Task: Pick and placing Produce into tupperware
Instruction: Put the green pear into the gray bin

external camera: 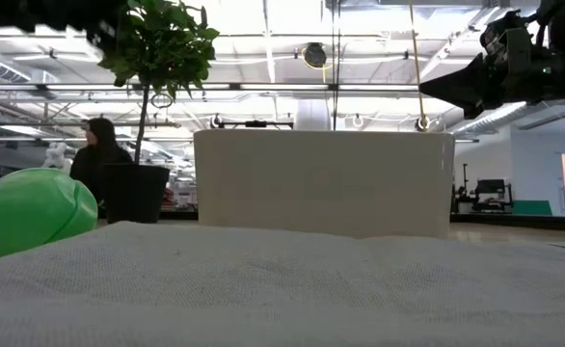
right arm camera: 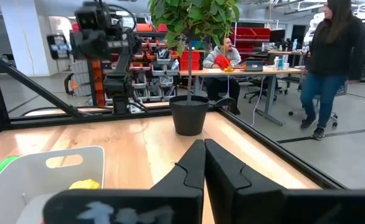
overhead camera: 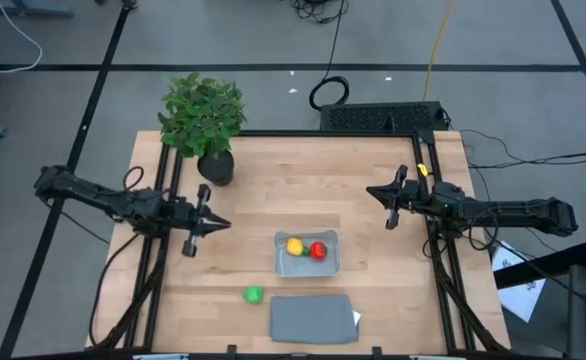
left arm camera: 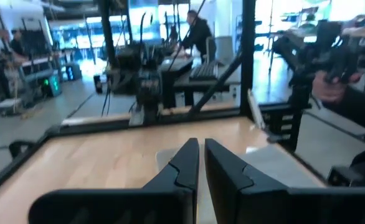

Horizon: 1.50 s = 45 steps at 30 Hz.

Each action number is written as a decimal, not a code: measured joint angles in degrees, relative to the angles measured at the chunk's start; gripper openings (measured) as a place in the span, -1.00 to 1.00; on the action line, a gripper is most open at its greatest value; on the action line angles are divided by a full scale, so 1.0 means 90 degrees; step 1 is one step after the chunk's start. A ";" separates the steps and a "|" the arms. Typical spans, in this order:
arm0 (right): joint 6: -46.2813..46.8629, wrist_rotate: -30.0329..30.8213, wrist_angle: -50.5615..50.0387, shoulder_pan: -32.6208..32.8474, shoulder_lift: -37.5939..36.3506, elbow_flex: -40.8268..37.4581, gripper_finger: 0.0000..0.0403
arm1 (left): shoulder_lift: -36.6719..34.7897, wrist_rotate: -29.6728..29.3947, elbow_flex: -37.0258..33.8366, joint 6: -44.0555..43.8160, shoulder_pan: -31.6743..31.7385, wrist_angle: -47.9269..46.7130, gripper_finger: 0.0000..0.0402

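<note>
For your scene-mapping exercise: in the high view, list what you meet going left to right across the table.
Left gripper → plant → green piece → yellow piece → red piece → right gripper.

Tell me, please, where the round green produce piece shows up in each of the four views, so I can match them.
High view: green piece on the table, outside the tupperware, beside the grey cloth.
Low view: large green ball at the left edge.
Left wrist view: not in it.
Right wrist view: green sliver at the left edge, beyond the tupperware.
Shared landmark: the potted plant.
</note>
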 joint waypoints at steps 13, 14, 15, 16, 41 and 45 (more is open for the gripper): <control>-0.0095 0.0000 -0.0090 0.0000 0.0000 0.0000 -1.00 | 0.1979 -0.0691 0.2144 -0.0811 -0.0760 -0.2497 -0.85; -0.0095 -0.0002 -0.0099 -0.0001 0.0000 0.0000 -1.00 | 0.2164 -0.0691 0.2226 -0.0931 -0.0800 -0.2643 -0.85; -0.0095 -0.0002 -0.0098 -0.0002 0.0000 0.0000 -1.00 | 0.2339 -0.0688 0.2292 -0.1034 -0.0842 -0.2774 -0.85; -0.0095 -0.0002 -0.0098 0.0000 0.0000 0.0000 -1.00 | 0.2497 -0.0683 0.2333 -0.1123 -0.0886 -0.2845 -0.85; 0.0051 -0.0003 -0.0197 0.0000 0.0002 -0.0002 -1.00 | 0.4799 0.1150 0.2412 -0.2109 -0.1338 -0.1541 -0.84; 0.0051 -0.0002 -0.0364 0.0000 0.0002 -0.0002 -1.00 | 0.4896 0.1150 0.2412 -0.2267 -0.1325 -0.1475 -0.78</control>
